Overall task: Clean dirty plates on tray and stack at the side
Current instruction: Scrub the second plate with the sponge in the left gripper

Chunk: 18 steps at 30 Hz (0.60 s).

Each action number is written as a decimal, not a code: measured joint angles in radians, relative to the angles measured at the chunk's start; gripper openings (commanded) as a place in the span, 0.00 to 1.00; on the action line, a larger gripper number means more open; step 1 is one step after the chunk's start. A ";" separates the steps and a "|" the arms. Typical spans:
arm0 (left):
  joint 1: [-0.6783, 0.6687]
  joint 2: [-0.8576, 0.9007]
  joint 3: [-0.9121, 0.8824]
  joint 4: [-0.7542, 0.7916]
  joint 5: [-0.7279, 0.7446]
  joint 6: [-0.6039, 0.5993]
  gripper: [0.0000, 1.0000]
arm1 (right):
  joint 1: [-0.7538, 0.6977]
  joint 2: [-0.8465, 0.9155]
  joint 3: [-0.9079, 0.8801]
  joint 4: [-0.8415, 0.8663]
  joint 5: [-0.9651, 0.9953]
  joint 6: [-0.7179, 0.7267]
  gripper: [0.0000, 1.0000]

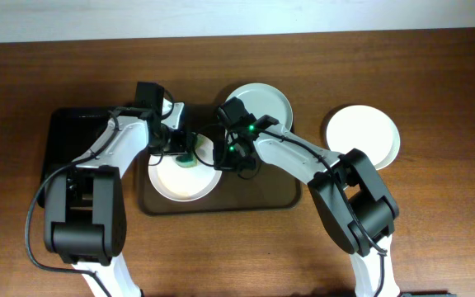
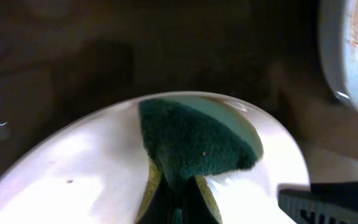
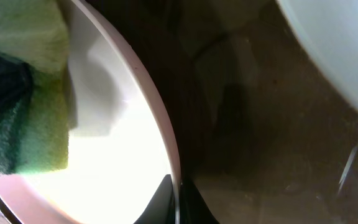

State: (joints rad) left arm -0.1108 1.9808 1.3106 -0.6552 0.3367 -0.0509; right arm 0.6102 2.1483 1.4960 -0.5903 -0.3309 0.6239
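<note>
A white plate lies on the left part of the brown tray. My left gripper is shut on a green sponge that rests on this plate's far edge; the sponge and the plate fill the left wrist view. My right gripper is shut on the same plate's right rim, with a finger on each side. A second plate sits at the tray's far edge, with an orange smear showing in the left wrist view. A third plate lies on the table right of the tray.
A black tray lies at the left, beside the brown tray. A small white piece by the left wrist is part of the gripper. The left arm reaches over the tray's left part, the right arm over its right part.
</note>
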 measured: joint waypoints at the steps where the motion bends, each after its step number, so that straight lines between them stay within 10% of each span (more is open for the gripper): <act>1: 0.004 0.000 0.000 0.011 -0.078 -0.034 0.01 | 0.000 0.000 0.000 0.000 0.000 0.000 0.04; 18: 0.023 0.012 0.263 -0.311 -0.175 -0.030 0.00 | 0.000 0.000 0.000 -0.034 -0.006 0.000 0.04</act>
State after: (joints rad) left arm -0.0879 1.9930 1.5738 -0.9665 0.1616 -0.0811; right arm 0.6102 2.1483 1.4963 -0.6239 -0.3370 0.6239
